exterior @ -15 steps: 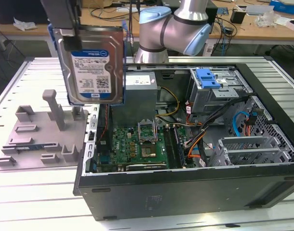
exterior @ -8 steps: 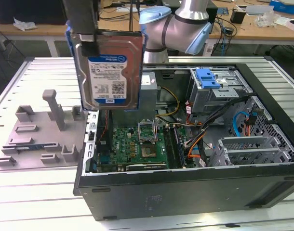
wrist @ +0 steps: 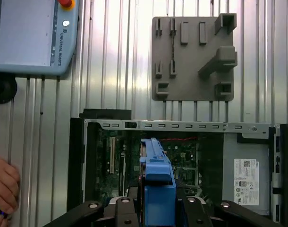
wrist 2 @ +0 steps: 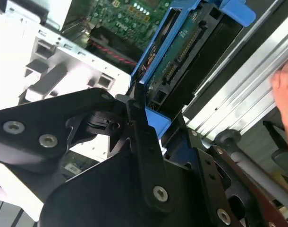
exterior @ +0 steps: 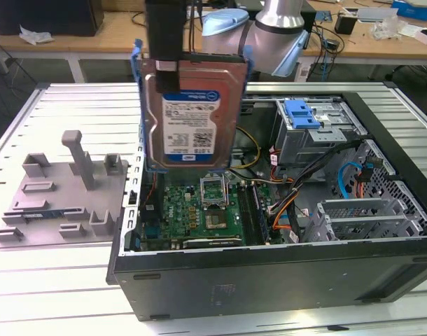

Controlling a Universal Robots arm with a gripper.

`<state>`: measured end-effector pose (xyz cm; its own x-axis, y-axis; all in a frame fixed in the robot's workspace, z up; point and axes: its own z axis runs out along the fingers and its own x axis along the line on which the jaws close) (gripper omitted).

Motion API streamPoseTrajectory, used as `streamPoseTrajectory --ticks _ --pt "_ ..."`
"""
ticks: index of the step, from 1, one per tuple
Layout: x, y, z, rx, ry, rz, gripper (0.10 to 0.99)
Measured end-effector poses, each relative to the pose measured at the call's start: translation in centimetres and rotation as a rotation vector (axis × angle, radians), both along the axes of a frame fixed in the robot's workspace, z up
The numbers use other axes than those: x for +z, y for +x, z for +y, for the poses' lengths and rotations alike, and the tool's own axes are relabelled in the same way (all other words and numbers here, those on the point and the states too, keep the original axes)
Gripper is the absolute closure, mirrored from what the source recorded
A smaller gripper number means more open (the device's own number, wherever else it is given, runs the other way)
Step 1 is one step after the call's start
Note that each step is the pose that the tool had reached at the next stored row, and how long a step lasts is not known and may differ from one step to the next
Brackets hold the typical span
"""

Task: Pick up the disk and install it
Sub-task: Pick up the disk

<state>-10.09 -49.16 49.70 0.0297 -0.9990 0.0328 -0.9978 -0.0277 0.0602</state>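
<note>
The disk hangs upright in the air over the exterior view's left part of the open computer case. Its white-and-blue label faces the exterior camera and a blue carrier frames its sides. My gripper is shut on the disk's top edge. In the first wrist view the disk appears edge-on as a blue-fronted slab above the motherboard. The second wrist view shows the disk's connector side with a black finger pressed against the blue carrier.
A grey fixture plate lies on the ribbed table beside the case. Inside the case are the motherboard, an upper drive cage with a blue bracket and a lower cage. A teach pendant and a person's hand are nearby.
</note>
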Motion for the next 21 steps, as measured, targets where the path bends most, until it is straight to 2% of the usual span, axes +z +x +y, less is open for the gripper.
streamPoseTrajectory --ticks 13,16,21 --pt "0.00 5.90 -2.78 0.000 0.000 0.0075 0.718" --pt "0.00 6.44 -2.99 0.000 0.000 0.0075 0.718" --pt "0.00 6.47 -3.00 0.000 0.000 0.0075 0.718"
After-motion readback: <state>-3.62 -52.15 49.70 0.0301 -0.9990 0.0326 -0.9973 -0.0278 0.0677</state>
